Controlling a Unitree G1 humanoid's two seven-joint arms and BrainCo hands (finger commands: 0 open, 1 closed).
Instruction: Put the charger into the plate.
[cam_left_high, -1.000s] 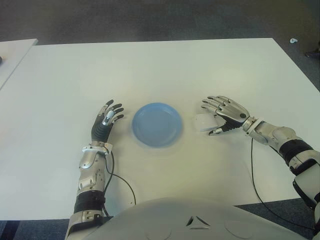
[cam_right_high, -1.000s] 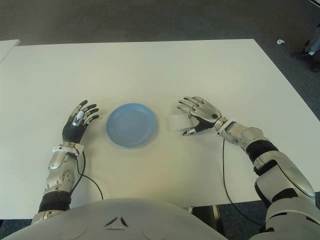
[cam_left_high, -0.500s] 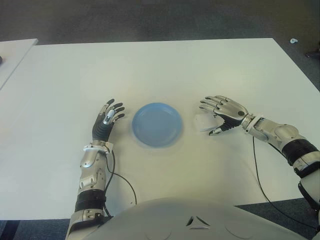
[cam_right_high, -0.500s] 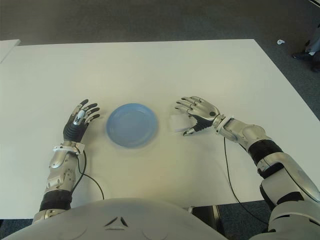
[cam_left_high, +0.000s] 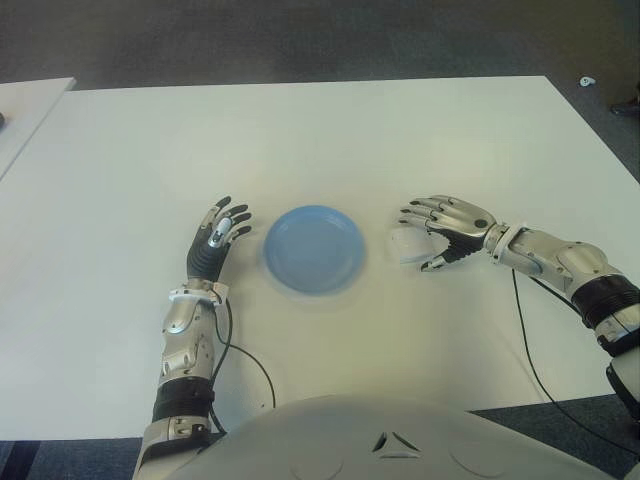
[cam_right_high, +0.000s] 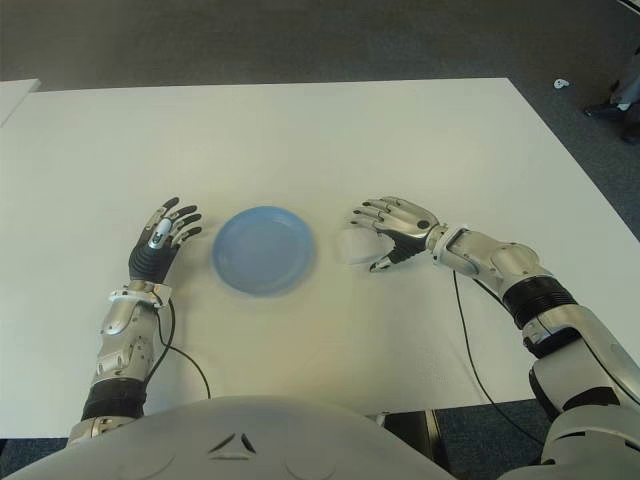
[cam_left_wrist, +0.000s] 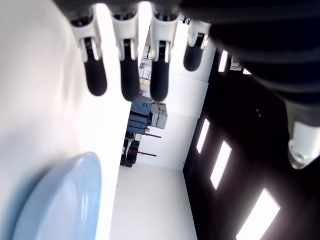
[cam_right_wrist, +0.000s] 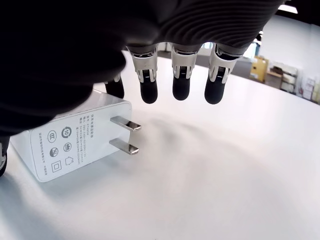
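The white charger (cam_left_high: 405, 246) lies on the white table (cam_left_high: 320, 140) just right of the blue plate (cam_left_high: 314, 248). My right hand (cam_left_high: 445, 228) arches over the charger's right part, fingers spread and thumb tip down beside it. The right wrist view shows the charger (cam_right_wrist: 75, 142) flat on the table under my palm, its two prongs bare, with my fingertips (cam_right_wrist: 180, 85) stretched out above and past it. My left hand (cam_left_high: 215, 240) shows left of the plate, its fingers (cam_left_wrist: 125, 75) partly curled, the plate's rim (cam_left_wrist: 65, 200) close by.
Thin black cables run from both wrists back along the table's near part (cam_left_high: 525, 340). A second white table (cam_left_high: 25, 100) stands at the far left across a gap. Dark carpet (cam_left_high: 300, 40) lies beyond the far edge.
My right forearm has swung outward and the hand has shifted slightly over the charger. The charger, the plate and my left hand have not moved.
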